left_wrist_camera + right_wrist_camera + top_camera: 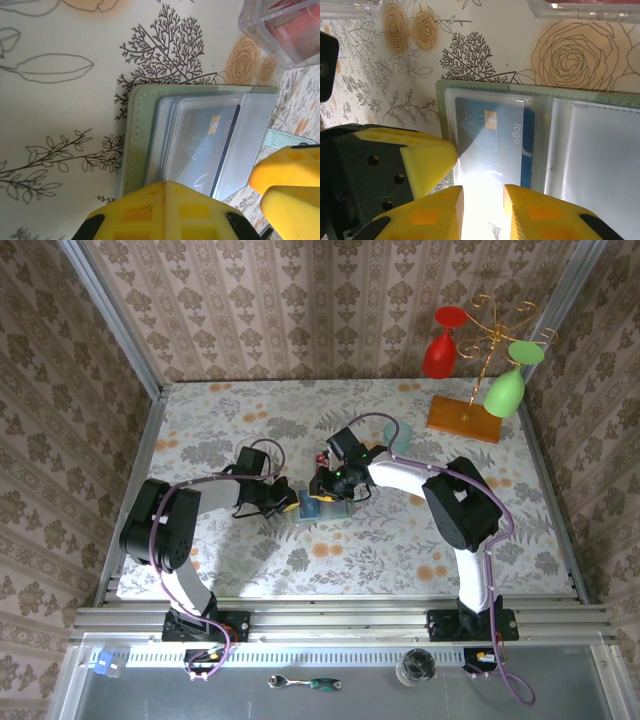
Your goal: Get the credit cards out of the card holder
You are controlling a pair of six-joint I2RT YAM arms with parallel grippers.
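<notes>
Yellow fingertips (440, 205) of the R gripper (483, 195) sit right up close. Its jaws are a bit apart, tips down over the wallet (470, 86), w/ nothing clearly pinched btwn them. Wallet lies open and flat on the floral table (250, 410), mid-table btwn both arms. Blue card (492, 135) w/ a gold chip sits inside a clear sleeve. L gripper (284, 502) is clamped tight on the wallet's outer edge, just beside the R one. Clear box (280, 30) w/ something red in it stands near the wallet.
</notes>
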